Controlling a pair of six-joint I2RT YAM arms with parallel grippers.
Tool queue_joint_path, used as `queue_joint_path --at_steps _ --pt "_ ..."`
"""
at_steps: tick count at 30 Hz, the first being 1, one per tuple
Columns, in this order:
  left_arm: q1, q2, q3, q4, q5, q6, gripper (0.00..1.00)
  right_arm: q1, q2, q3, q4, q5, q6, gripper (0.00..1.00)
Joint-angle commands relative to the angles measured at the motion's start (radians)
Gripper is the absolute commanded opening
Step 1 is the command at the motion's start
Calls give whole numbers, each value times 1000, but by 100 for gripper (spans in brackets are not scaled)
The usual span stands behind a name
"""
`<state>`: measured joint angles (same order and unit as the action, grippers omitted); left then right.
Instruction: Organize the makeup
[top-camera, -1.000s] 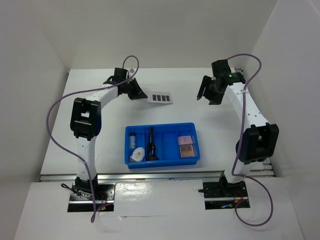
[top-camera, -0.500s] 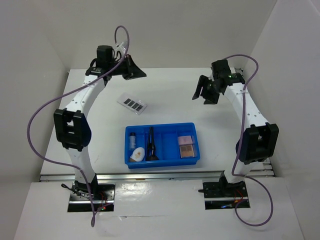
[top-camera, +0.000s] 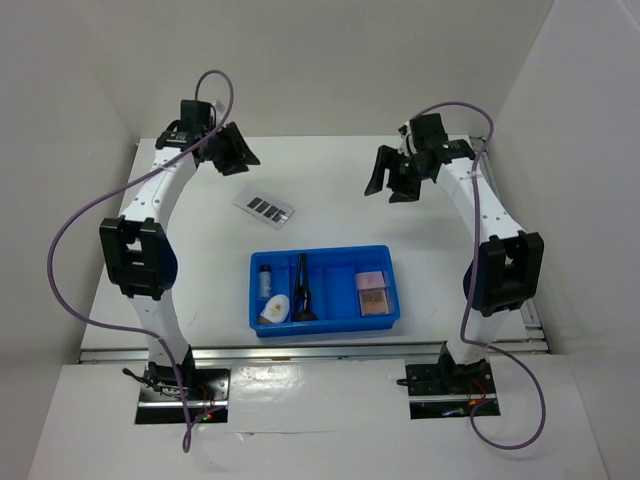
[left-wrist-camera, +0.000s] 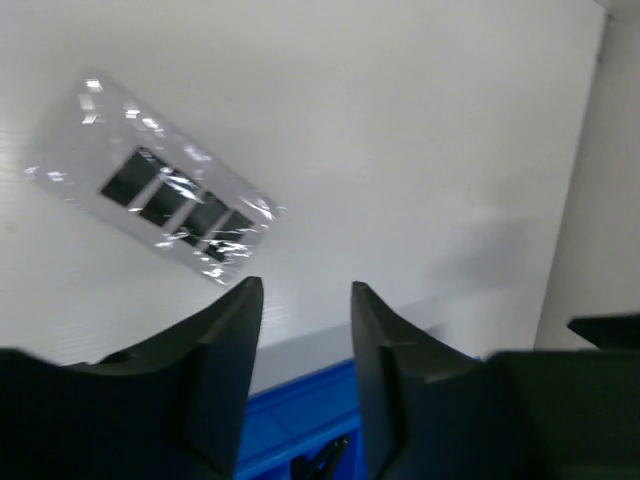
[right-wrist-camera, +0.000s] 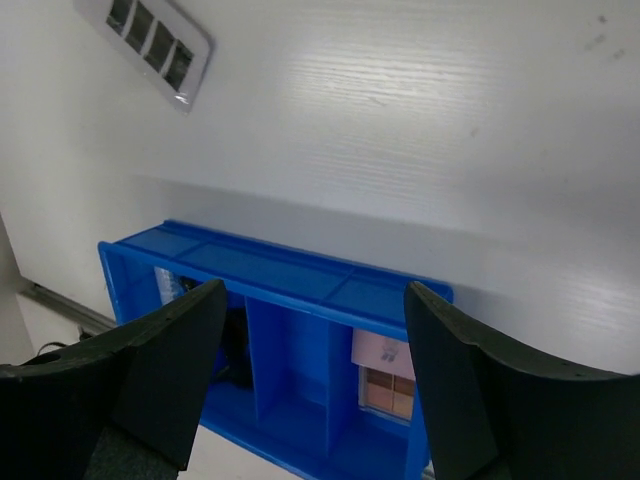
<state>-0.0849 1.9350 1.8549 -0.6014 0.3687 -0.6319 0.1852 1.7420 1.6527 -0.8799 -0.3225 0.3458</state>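
The clear palette (top-camera: 265, 207) with four dark pans lies flat and askew toward the surface's far-left corner. In the tray (top-camera: 320, 254) by the near edge, the vial (top-camera: 266, 279) and white oval (top-camera: 275, 310) lie at the left. Black brushes (top-camera: 302, 290) lie beside them, and two squares (top-camera: 372, 292) at the right.

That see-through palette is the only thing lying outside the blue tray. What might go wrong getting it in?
The clear palette lies flat on the table, so the open left gripper may slide off it or push it away. In the blue tray only the middle compartment looks free; the palette may not fit flat and could rest tilted on a divider or land on the black brushes.
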Motion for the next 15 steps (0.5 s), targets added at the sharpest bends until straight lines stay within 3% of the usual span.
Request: queue_joint_path --at_steps 1,4,8,9,10,11,15 --pt "39 54 10 -64 -148 -38 56 49 60 107 30 -75 -62 79" --pt "66 114 10 -38 -163 -38 62 118 198 246 30 -113 -102 79" --pt "86 214 49 -20 -146 -58 56 157 408 448 30 -190 -102 79" --pt "97 232 49 -20 -131 -58 51 157 482 516 53 -235 -102 79" --pt "106 252 61 -9 -111 -58 31 157 517 551 53 -246 -102 79" --pt "106 290 61 -9 -85 -58 22 157 554 594 64 -257 -90 78" --pt "106 341 89 -9 -53 -68 4 166 706 751 113 -355 -39 77"
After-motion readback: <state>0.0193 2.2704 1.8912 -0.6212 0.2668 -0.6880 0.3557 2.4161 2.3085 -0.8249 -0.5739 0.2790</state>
